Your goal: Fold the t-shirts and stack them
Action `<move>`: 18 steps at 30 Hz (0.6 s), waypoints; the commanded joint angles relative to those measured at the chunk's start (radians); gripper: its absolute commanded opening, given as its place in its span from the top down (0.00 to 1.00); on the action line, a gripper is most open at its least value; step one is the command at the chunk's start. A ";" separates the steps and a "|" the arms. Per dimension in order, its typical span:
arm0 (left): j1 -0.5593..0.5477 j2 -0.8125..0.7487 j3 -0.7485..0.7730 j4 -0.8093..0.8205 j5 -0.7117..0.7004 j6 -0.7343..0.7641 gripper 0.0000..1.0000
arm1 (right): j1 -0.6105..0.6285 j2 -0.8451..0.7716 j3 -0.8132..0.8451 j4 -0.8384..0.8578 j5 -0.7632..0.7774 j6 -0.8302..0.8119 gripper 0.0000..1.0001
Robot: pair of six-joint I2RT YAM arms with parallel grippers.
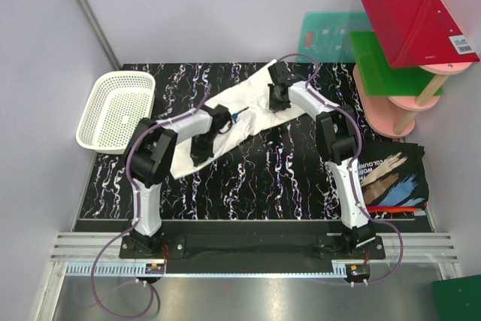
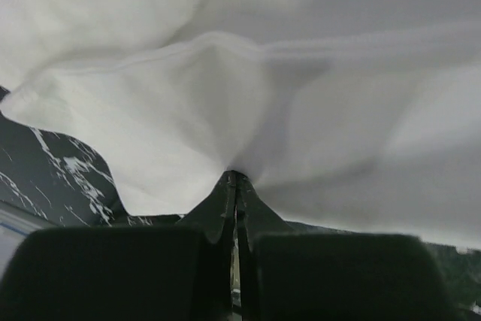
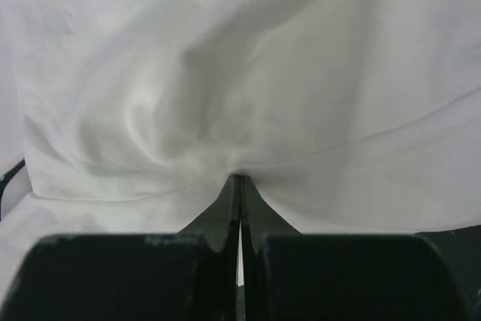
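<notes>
- Our left gripper (image 2: 234, 180) has its jaws pressed together on a pinch of the white t-shirt (image 2: 225, 95). The cloth puckers into the tips.
- Our right gripper (image 3: 239, 180) is clamped the same way on another fold of that shirt, with creases fanning out from the tips.
- Cloth fills nearly all of both wrist views, so we cannot tell which edge or corner each gripper holds.
- From above, both arms cover parts of the shirt. Only a small blue patch of its print shows near the middle.
- The white t-shirt runs as a rumpled diagonal band over the black marbled table (image 1: 263, 178), from near-left to far-right between the two grippers. We cannot tell whether it rests on the table or hangs just above it.
- The black t-shirt (image 1: 391, 177), with brushstroke print facing up, lies folded at the table's right edge.
- A thin strip of the red-orange t-shirt (image 1: 394, 209) shows along its near side; the rest is hidden.
- A white mesh basket (image 1: 116, 110) sits at the far-left corner.
</notes>
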 commanded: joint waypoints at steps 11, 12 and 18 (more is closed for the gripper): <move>-0.419 0.037 0.077 0.110 0.375 -0.165 1.00 | 0.016 0.226 0.471 -0.002 -0.271 -0.107 0.98; -0.425 0.013 0.074 0.110 0.365 -0.170 1.00 | 0.019 0.221 0.483 -0.002 -0.277 -0.119 0.96; -0.413 -0.295 0.034 0.107 0.109 -0.210 1.00 | 0.025 0.033 0.346 0.033 -0.203 -0.179 0.95</move>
